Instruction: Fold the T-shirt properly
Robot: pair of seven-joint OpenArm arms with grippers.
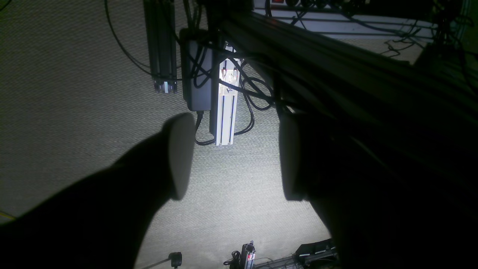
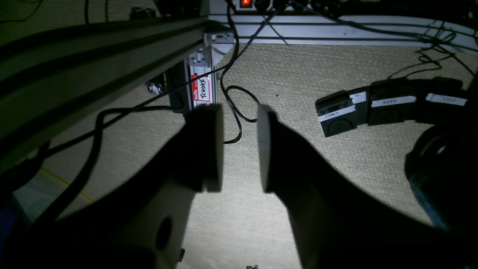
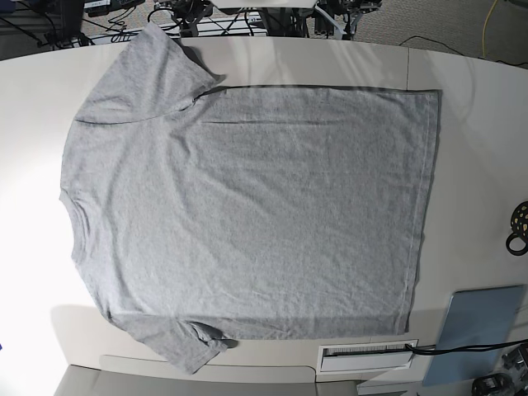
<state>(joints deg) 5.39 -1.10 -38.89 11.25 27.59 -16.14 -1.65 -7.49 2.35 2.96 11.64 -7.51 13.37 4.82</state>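
The heather-grey T-shirt [image 3: 247,214] lies spread flat on the white table [image 3: 478,148] in the base view, plain side up, neck to the left, hem to the right, one sleeve at the top left and one at the bottom left. Both grippers show in part at the top edge of the base view. In the left wrist view my left gripper [image 1: 233,157] is open and empty, hanging over carpet below the table level. In the right wrist view my right gripper [image 2: 240,147] is open by a narrow gap and empty, also over carpet. The T-shirt does not show in either wrist view.
A blue-grey pad [image 3: 481,323] and a white slotted plate [image 3: 368,355] lie at the table's bottom right. A black ring-shaped object [image 3: 518,226] sits at the right edge. Under the table are aluminium frame bars [image 1: 224,101], cables [image 2: 235,108] and black labelled units [image 2: 373,106].
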